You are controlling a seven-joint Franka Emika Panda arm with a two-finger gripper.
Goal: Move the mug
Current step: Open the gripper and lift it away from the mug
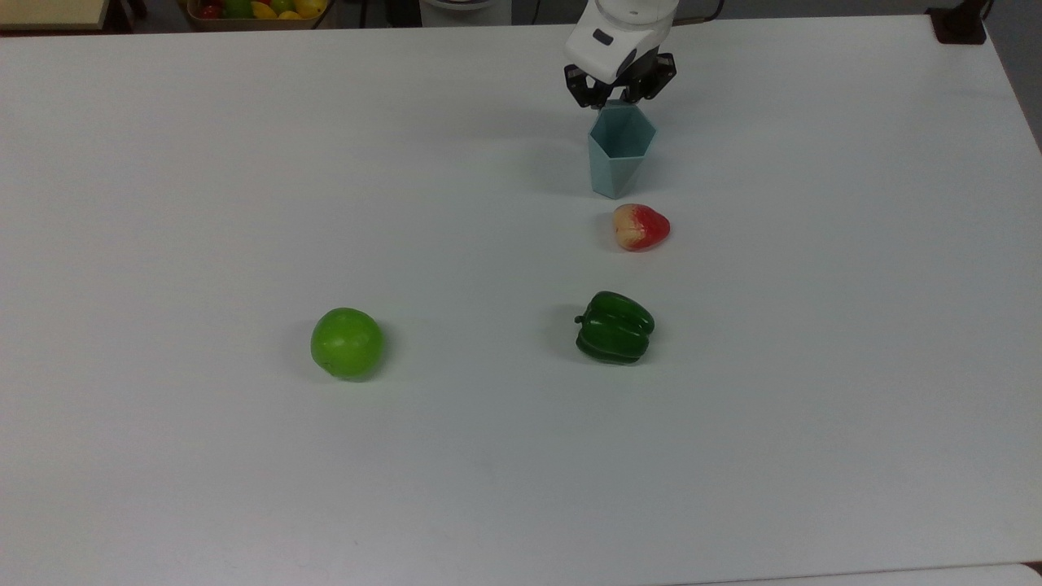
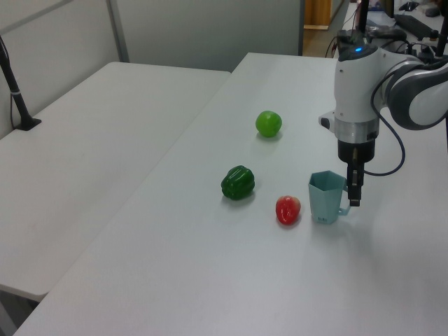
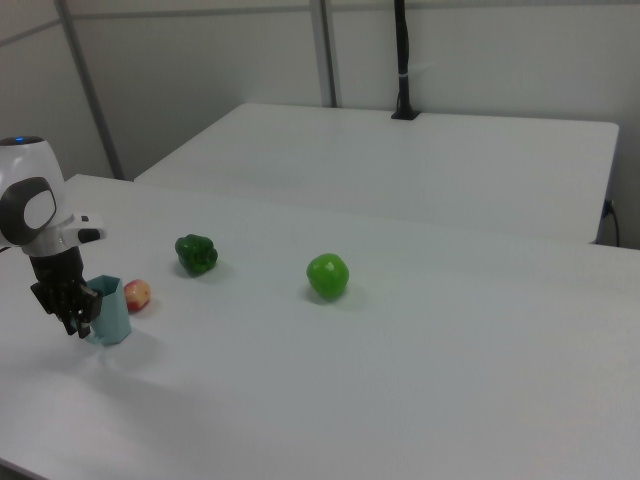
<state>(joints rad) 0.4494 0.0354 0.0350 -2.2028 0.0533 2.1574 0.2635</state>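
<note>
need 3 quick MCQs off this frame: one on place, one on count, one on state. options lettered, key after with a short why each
1. In the top view, what lies nearest the mug?
A. lime
B. red fruit
C. pepper

2. How many fruits and vegetables lie on the table around the mug?
A. two
B. three
C. five

3. How is the mug standing?
A. upright, at the gripper
B. tipped on its side
C. upside down

Key:
1. B, the red fruit sits just below the mug in the top view.
2. B, red fruit, pepper and lime.
3. A, its open rim faces up and the gripper is at its handle side.
</note>
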